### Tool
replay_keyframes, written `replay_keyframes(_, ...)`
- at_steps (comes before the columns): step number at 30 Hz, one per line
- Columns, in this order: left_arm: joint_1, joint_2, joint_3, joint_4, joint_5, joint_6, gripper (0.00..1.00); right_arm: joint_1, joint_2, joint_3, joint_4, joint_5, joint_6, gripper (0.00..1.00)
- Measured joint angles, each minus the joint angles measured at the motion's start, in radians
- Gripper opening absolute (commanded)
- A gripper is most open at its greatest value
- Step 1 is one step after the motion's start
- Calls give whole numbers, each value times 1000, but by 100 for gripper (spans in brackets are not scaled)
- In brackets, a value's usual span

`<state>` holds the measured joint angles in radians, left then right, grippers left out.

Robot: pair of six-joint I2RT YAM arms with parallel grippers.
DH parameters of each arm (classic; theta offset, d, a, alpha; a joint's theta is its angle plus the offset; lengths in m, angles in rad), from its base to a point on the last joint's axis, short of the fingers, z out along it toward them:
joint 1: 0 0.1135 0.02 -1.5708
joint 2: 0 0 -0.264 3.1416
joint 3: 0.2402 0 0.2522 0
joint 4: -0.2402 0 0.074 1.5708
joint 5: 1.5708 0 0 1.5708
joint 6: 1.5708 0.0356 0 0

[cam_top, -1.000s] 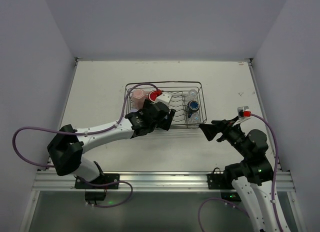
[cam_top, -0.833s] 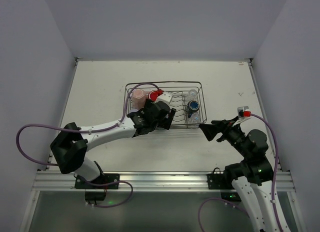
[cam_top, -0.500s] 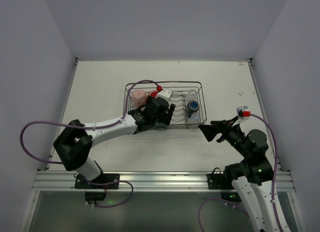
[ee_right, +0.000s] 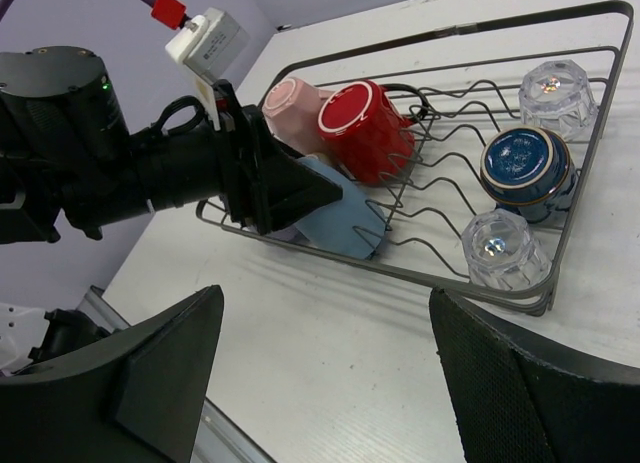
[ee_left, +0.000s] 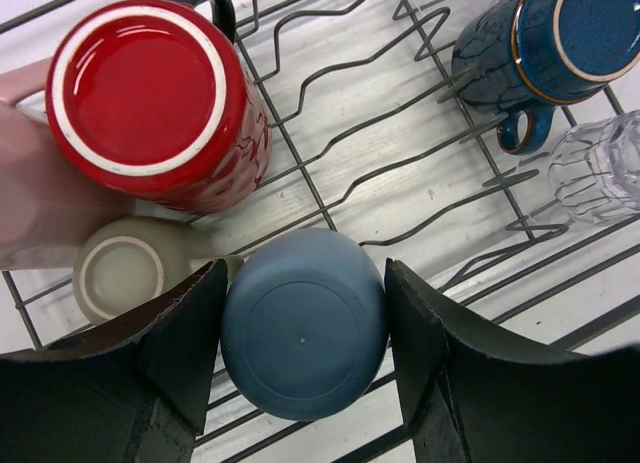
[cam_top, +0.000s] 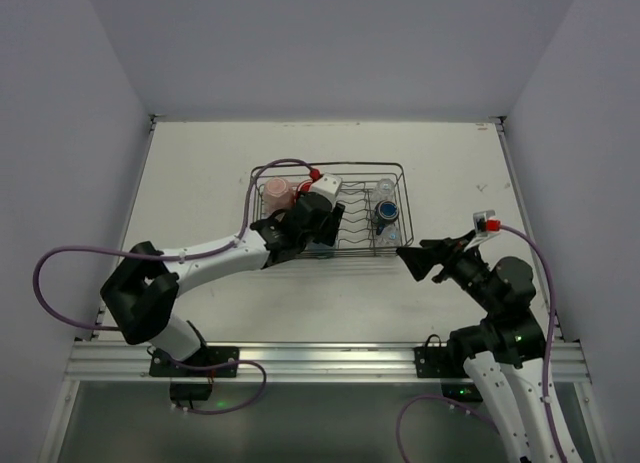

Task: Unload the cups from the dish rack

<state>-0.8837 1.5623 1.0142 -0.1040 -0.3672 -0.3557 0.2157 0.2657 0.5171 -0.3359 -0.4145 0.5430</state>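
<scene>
- Fingers (ee_left: 170, 363) of your left hand (ee_left: 305, 275) touch both sides of the light-blue tumbler (ee_left: 300, 343), which lies base-out in the dish rack (cam_top: 360, 164), front edge, near the middle.
- Just beside it you have the olive-beige cup (ee_left: 120, 273), red mug (ee_left: 150, 93) and pink cup (ee_left: 40, 203).
- Dark blue cup (ee_left: 545, 43) and clear glasses (ee_left: 600, 168) sit at the rack's right end.
- Your right hand (cam_top: 408, 263) hangs wide open over the desk (cam_top: 200, 183), near the rack's right corner.

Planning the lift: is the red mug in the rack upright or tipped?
Tipped on its side: the red mug shows its round base to both wrist cameras.
</scene>
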Motion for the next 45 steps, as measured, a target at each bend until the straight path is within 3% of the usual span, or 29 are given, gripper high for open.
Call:
replay_keyframes(8, 1, -146, -2, -24, 2, 0, 14, 0, 43, -3, 83, -36, 73, 83)
replay_keyframes(16, 28, -371, -8, -21, 44, -42, 9, 64, 196, -83, 383, -88, 272, 80)
replay_keyframes(23, 39, -538, -124, 145, 190, -169, 5, 178, 315, -93, 604, -97, 372, 80)
replay_keyframes(35, 39, -568, -255, 387, 396, -341, 4, 288, 449, -91, 814, -93, 447, 81)
replay_keyframes(38, 39, -568, -276, 436, 430, -367, 6, 299, 467, -91, 856, -94, 460, 72)
replay_keyframes(40, 39, -568, -293, 477, 452, -386, 8, 303, 471, -91, 898, -94, 469, 56)
replay_keyframes(42, 39, -568, -309, 513, 467, -396, 18, 306, 484, -89, 951, -94, 481, 43)
replay_keyframes(43, 39, -568, -316, 527, 473, -403, 24, 306, 495, -89, 977, -94, 489, 29)
replay_keyframes(44, 39, -568, -319, 537, 478, -408, 42, 307, 511, -89, 1006, -94, 495, 22)
replay_keyframes(45, 40, -570, -321, 541, 480, -412, 52, 307, 528, -89, 1039, -102, 514, 15)
